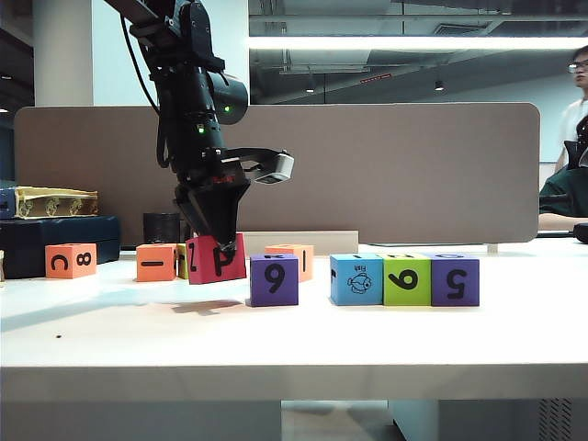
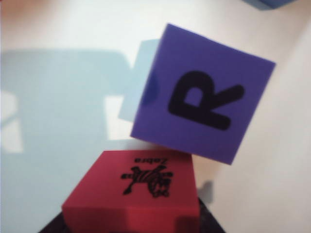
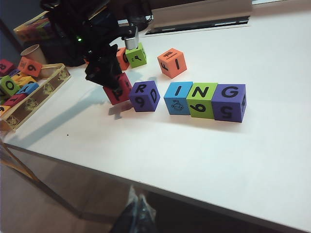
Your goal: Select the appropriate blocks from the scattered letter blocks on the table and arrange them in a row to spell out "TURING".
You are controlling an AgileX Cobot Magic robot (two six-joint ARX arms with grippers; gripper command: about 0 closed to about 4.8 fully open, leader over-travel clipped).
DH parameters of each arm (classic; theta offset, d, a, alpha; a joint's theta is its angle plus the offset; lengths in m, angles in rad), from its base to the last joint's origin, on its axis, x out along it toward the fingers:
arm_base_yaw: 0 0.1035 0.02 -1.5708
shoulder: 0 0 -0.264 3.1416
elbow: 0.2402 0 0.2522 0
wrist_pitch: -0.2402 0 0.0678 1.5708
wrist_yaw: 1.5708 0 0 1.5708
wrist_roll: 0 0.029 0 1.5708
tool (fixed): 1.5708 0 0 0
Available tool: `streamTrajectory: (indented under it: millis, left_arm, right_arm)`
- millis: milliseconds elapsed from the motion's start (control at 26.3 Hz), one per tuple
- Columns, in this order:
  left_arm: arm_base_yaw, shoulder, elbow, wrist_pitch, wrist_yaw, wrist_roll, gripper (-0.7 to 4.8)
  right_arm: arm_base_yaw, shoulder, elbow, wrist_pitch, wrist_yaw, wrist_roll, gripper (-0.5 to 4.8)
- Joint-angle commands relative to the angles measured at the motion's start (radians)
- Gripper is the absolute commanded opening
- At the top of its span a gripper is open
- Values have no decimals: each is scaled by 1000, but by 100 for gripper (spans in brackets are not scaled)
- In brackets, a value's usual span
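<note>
Left gripper (image 1: 219, 246) clamped on the red block (image 1: 217, 259), lifted just clear of the table (image 1: 294, 340) and tilted, just beside the purple R block (image 3: 144, 95); probably headed for the spot next to R. Farther along the row: blue fish block (image 1: 356, 279), green N block (image 3: 203, 100) and purple G block (image 3: 229, 102), touching. Right gripper shut, holding nothing.

Red zebra block (image 2: 141, 194) nearest camera, purple R block (image 2: 201, 97) beyond, white table (image 2: 58, 97)
</note>
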Motion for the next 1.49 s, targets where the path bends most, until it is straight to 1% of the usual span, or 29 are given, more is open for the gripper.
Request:
streamTrajectory:
  millis: [38,267,457,685,800,990,1295,1409,1447,1485]
  left_arm:
    - [0,-4,1,-12,19,23,268]
    - [-2,-4,1,-8,24,45,268]
    - [-12,-2,0,3,63,51,268]
    - [-19,5,-1,16,61,101,268]
    - [-19,5,-1,14,61,154,268]
    - [-19,13,-10,11,61,183,268]
    - [-19,14,-82,43,60,183,268]
    - [-19,14,-87,54,61,182,269]
    - [-20,14,-87,61,63,182,281]
    - [-21,14,-87,68,63,178,313]
  right_arm:
    - [0,-10,3,9,1,0,-1]
    - [0,-10,3,10,2,0,-1]
    - [0,-10,3,10,2,0,-1]
    - [0,-10,3,9,1,0,-1]
    - [0,-10,3,10,1,0,-1]
    - [0,-10,3,10,1,0,-1]
    - [0,-10,3,10,1,0,-1]
    - [0,-10,3,10,1,0,-1]
    - [0,-10,3,10,1,0,-1]
    - [0,-10,3,10,1,0,-1]
